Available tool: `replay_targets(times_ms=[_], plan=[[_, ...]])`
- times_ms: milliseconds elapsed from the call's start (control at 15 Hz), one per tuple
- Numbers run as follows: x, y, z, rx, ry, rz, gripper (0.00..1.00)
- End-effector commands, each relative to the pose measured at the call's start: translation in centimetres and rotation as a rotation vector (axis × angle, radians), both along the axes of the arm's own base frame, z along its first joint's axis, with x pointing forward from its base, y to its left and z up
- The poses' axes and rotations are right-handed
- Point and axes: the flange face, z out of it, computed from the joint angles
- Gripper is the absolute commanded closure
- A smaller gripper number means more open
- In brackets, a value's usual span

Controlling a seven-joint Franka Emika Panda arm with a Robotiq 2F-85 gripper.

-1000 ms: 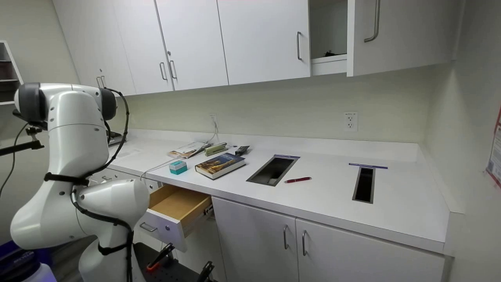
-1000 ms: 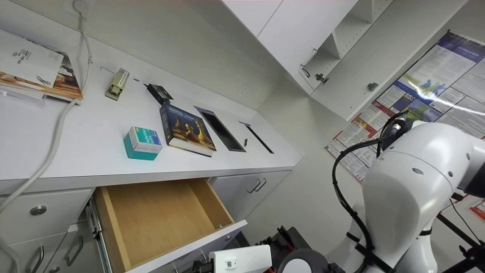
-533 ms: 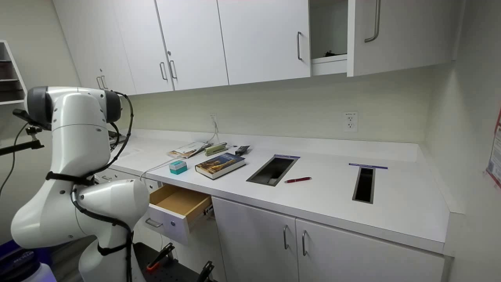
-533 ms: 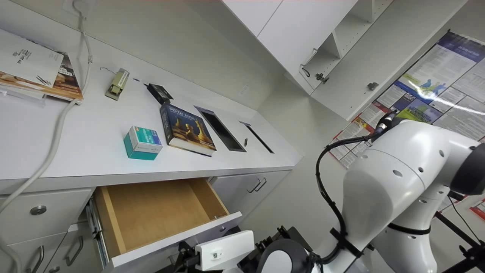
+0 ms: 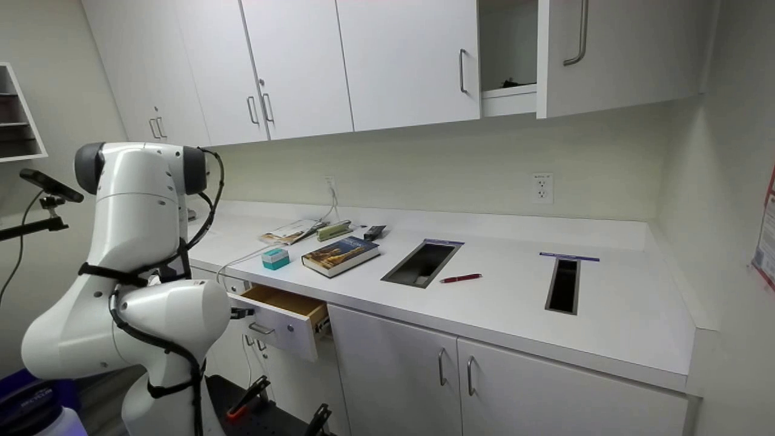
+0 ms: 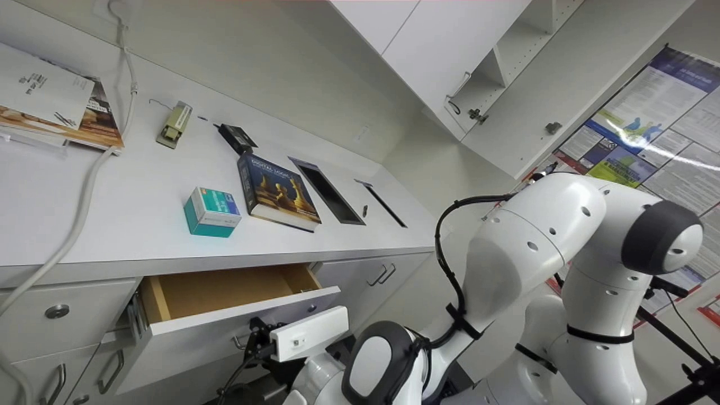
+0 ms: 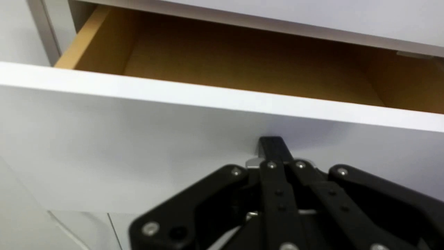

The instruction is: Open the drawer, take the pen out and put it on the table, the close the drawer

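The drawer (image 5: 284, 327) is partly open under the counter, with its white front and tan wooden inside also in the wrist view (image 7: 121, 139) and an exterior view (image 6: 197, 349). The visible part of its inside holds nothing. The red pen (image 5: 461, 278) lies on the white table (image 5: 502, 327) between the two dark cut-outs; it shows small and dark in an exterior view (image 6: 365, 211). My gripper (image 7: 272, 146) is shut and empty, its fingertips against the drawer's front panel below the top edge. It shows beside the front in both exterior views (image 5: 242, 312) (image 6: 261, 332).
On the counter are a thick book (image 6: 281, 194), a teal box (image 6: 211, 212), a stapler (image 6: 174, 125), a black object (image 6: 236, 138), magazines (image 6: 62, 101) and a white cable (image 6: 84, 197). An upper cabinet door (image 5: 617, 54) stands open. Clamps (image 5: 248, 396) sit near the arm's base.
The drawer has slid inward towards the counter, so less of its inside shows. The arm and gripper have moved with it towards the cabinet. The pen has not moved.
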Motion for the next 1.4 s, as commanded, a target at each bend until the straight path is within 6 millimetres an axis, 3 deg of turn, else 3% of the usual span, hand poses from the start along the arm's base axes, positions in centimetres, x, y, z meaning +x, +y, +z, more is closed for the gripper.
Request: replay_targets(times_ms=[0,333,467,667,867,1000,1333], plan=[[4.6,-1.9,-0.1,-0.03,-0.014,-0.003,0.99],[8.5,-3.5,-0.2,-0.063,0.0,-0.053,0.99],[7.3,-2.5,0.6,-0.049,0.016,-0.088,0.99],[2.9,-1.1,2.7,-0.031,0.041,-0.214,1.0],[-1.7,0.4,6.9,0.031,0.052,-0.402,1.0],[-3.6,0.9,9.9,0.073,0.032,-0.505,1.0],[-5.7,0.0,16.8,0.195,-0.011,-0.754,1.0]])
